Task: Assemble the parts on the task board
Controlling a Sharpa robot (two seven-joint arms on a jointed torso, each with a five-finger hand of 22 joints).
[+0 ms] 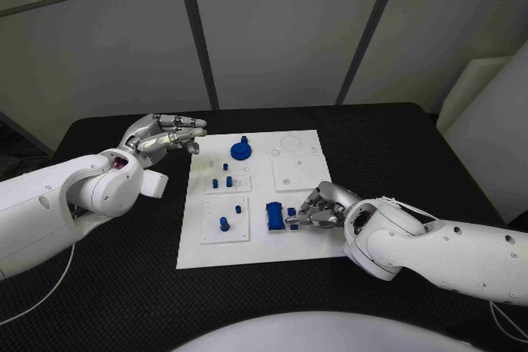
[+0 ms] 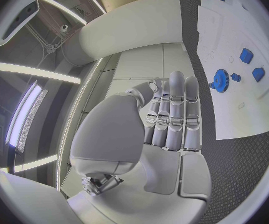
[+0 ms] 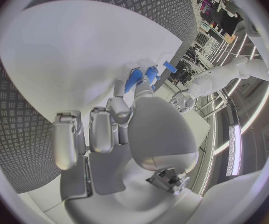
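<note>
the right hand (image 1: pixel 319 208) pinches a small blue part (image 1: pixel 293 212) beside the blue block (image 1: pixel 274 215) on the task board (image 1: pixel 299 249), apparently mid-placement; seating needs careful alignment. the left hand (image 1: pixel 165 137) hovers, fingers apart, holding nothing.

Black table and pale panelled backdrop

We see a black table (image 1: pixel 132 306) with a fine textured, ribbed surface; it spreads across the near and middle part of the scene, and its rounded far corners show on the far left and far right. Behind its far edge we see a wall of pale grey panels (image 1: pixel 281 46), split by dark upright strips, with one dark strip slanting across the far left. On the far right a pale slanted panel (image 1: pixel 490 115) stands just beside the table's right edge. A thin white cable (image 1: pixel 44 295) lies curved on the table at the near left.
</note>
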